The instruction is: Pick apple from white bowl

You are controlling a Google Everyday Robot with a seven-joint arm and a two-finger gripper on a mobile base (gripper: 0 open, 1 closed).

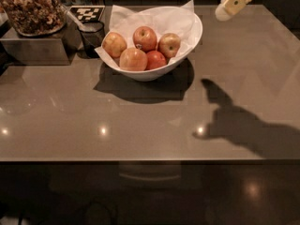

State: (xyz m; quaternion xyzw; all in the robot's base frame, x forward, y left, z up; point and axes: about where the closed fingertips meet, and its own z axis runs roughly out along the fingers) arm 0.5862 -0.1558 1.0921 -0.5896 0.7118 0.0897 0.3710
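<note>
Left of and below the jaws, which hang over the worktop (pixel 140 125), the apple (pixel 169 44) lies in the white bowl (pixel 159 73). The jaws are open. Approach step, we judge; next, centre above the apple.

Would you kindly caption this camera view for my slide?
Gripper hovers above the table, right of the white bowl.

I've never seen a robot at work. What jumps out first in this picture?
A wide glossy white bowl, lined with white paper and holding five red and yellow apples, sits at the back centre of the grey-brown table. The robot's pale end effector hangs in the upper right corner, apart from the bowl. Its dark arm shadow lies across the table's right side.
</note>
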